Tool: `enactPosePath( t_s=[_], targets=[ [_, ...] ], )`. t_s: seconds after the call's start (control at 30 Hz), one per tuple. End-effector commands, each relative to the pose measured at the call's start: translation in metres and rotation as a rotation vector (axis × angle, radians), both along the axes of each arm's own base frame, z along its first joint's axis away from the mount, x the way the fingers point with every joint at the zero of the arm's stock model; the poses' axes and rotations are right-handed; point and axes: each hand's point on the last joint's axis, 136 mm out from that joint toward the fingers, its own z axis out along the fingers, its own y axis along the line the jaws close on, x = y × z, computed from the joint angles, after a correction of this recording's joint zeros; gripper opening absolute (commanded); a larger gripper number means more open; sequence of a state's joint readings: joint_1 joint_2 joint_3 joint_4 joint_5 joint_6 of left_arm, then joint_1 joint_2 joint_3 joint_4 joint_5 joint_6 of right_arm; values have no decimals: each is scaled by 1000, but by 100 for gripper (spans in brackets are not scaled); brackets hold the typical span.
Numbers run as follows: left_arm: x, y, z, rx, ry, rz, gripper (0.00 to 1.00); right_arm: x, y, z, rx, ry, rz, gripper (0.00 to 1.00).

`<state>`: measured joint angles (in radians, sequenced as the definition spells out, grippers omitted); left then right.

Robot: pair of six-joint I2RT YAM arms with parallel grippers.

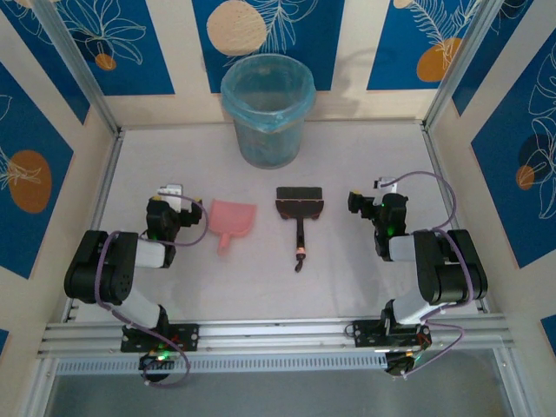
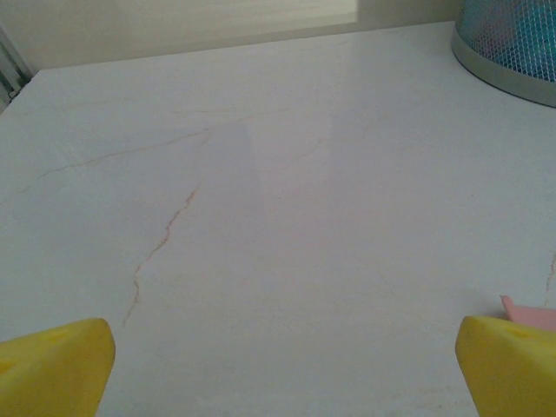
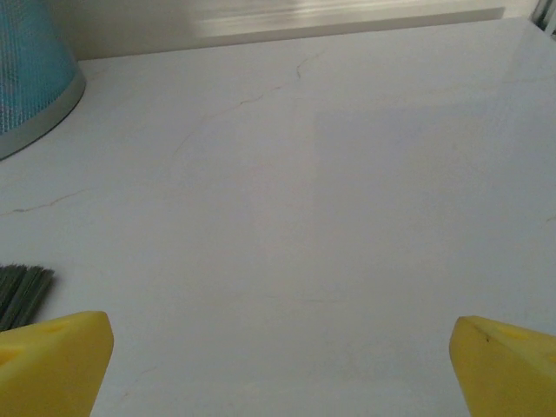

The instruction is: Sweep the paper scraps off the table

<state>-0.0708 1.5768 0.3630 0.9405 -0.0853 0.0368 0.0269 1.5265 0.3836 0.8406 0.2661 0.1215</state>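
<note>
The paper scraps are out of view. The pale table (image 1: 347, 278) holds a dustpan and a brush between the arms. My left gripper (image 1: 172, 193) hovers low at the left, just left of a pink dustpan (image 1: 233, 219). In its wrist view the left gripper (image 2: 282, 373) is open, with bare table between its yellow fingertips (image 2: 56, 365). My right gripper (image 1: 382, 186) sits at the right, beside a dark brush (image 1: 299, 208). The right gripper (image 3: 278, 365) is open too, with nothing between its yellow fingertips (image 3: 52, 360).
A blue-lined bin (image 1: 266, 109) stands at the back centre, and its mesh wall shows at the frame edges (image 2: 508, 43) (image 3: 30, 78). The dustpan's corner (image 2: 530, 311) and the brush bristles (image 3: 22, 291) lie close to the fingers. Aluminium rails (image 1: 278, 334) edge the near side.
</note>
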Motion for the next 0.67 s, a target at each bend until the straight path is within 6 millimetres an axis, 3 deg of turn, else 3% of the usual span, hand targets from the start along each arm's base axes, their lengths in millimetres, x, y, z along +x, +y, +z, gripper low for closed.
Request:
enactPosePath(
  t_s=[0.0,0.63],
  targets=[
    [2,-6,8,11,-20,-32,100,4,5,7,14,-18,19,99],
    [2,-6,7,4,-16,-37,100,5,5,8,7,-21,17,99]
  ],
)
